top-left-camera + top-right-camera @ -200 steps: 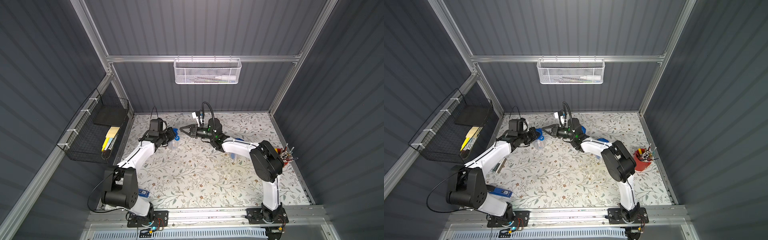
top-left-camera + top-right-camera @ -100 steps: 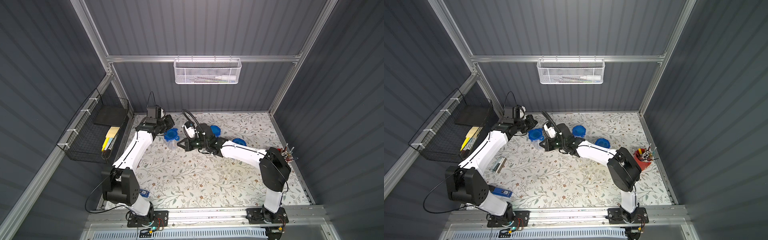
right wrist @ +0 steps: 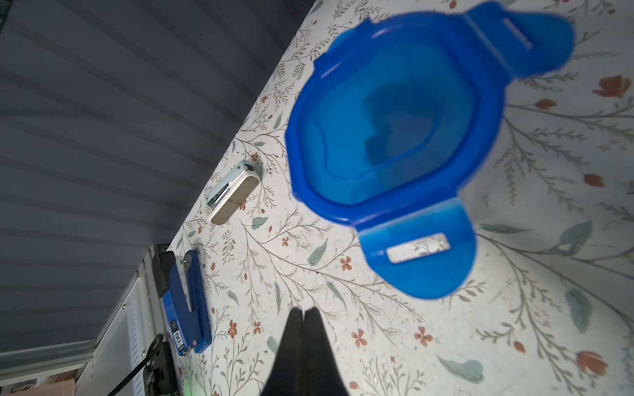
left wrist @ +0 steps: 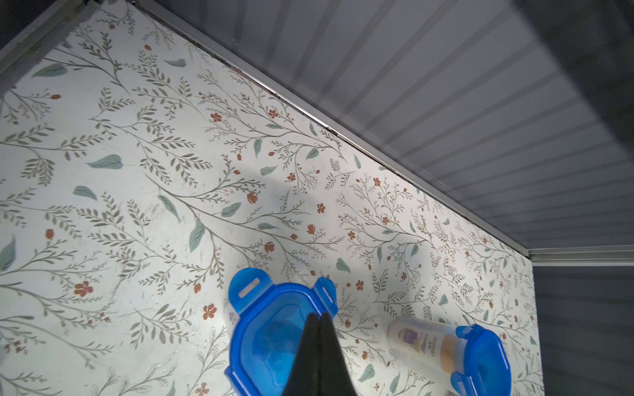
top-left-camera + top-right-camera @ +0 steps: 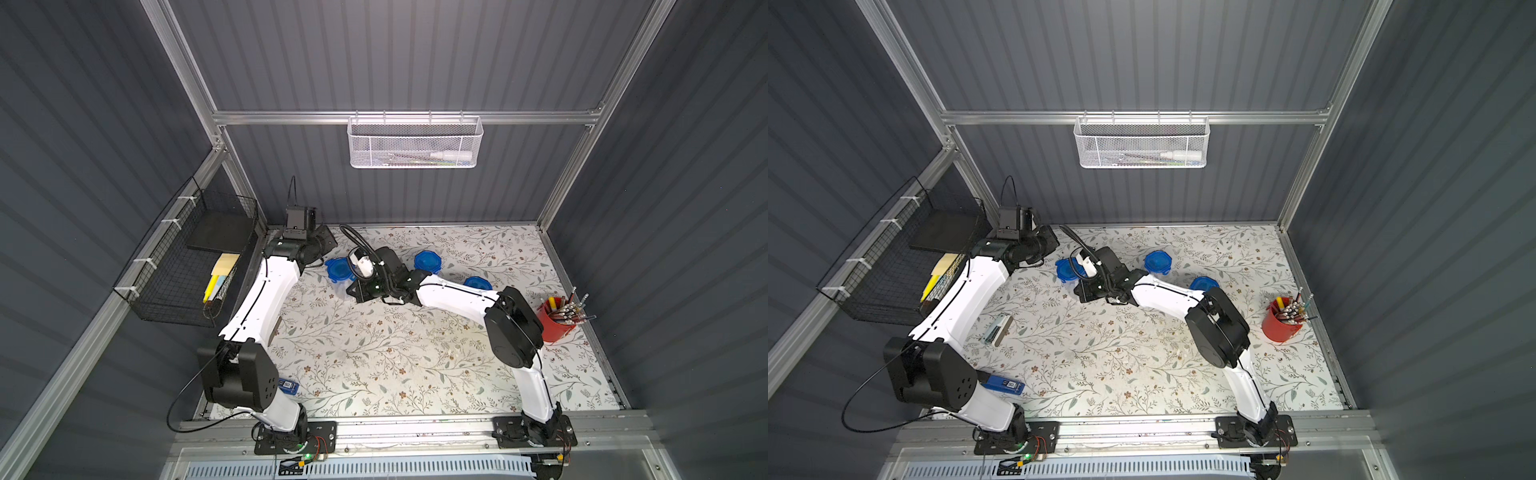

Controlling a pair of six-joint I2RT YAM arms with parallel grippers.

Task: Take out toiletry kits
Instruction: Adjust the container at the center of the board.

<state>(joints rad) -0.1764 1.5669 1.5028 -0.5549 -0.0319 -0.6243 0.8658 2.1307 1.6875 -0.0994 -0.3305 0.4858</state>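
Top views show your left arm [image 5: 266, 299] stretched toward the back-left corner, where a second ago it was already reaching, only lower; in the last half second it has barely shifted. Your right arm [image 5: 453, 293], raised a second ago, now reaches low across the floral table [image 5: 374, 365] to the leftmost jar [image 5: 337, 268]. With the right arm partly in the way, the middle jar [image 5: 428, 261] and right jar [image 5: 478, 283] show mainly their lids. All three are clear, with blue clip lids that hide their contents from above.

In the left wrist view your left gripper [image 4: 317, 317] has its fingers pressed together on nothing, the tip showing against the leftmost jar's lid. Beyond it, through the middle jar's clear wall, you see the one kit piece on show: a small white bottle [image 4: 411, 341]. Its long axis runs along the jar's, upright, with the tan-gold cap end toward the lid. Its purple label and fine print are too small to read.

In the right wrist view your right gripper [image 3: 303, 312] also has its fingers squeezed together and empty, just short of the leftmost jar, whose clip flaps flare outward. Past it lie a white stapler [image 3: 233, 192] and a blue stapler [image 3: 187, 301]; the blue one's white label is unreadable. The red cup of pens [image 5: 555, 320] stands far right.
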